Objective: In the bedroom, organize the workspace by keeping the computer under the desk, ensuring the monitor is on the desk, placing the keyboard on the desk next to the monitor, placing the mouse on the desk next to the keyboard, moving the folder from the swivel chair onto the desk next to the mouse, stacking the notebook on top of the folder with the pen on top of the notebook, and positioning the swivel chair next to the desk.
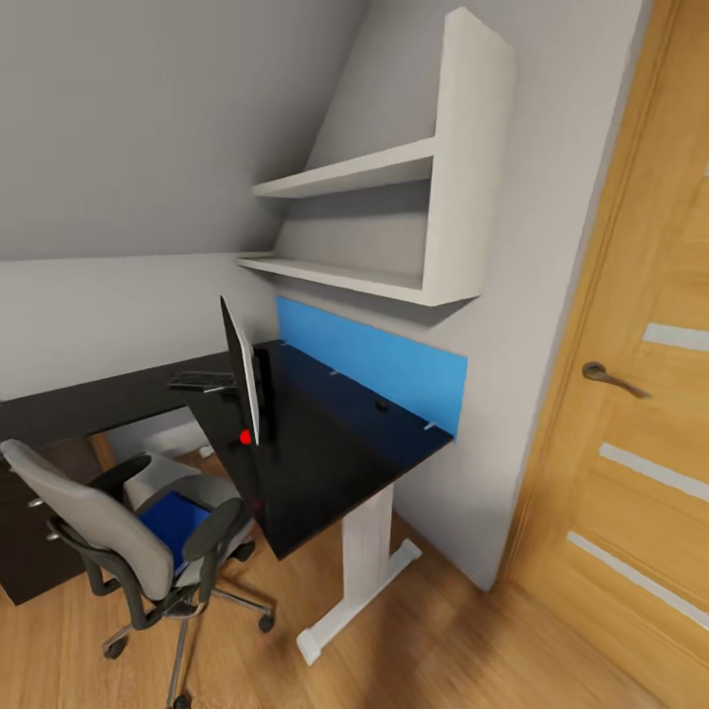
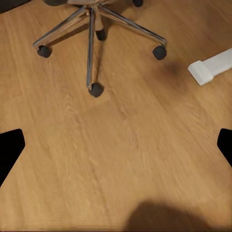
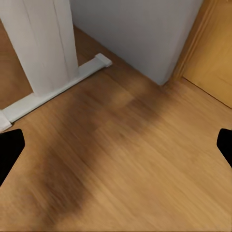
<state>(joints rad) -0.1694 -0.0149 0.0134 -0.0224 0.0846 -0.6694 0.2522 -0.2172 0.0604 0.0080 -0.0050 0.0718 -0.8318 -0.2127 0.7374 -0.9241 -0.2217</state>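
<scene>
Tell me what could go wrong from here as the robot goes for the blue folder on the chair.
1. The folder lies low on the swivel chair seat, between the armrests and under the desk edge, so an arm reaching in could bump the armrest or desktop.
2. The chair stands on casters on smooth wood floor; a nudge could roll it away.
3. The monitor stands near the desk edge above the chair; a high reach might knock it.
</scene>
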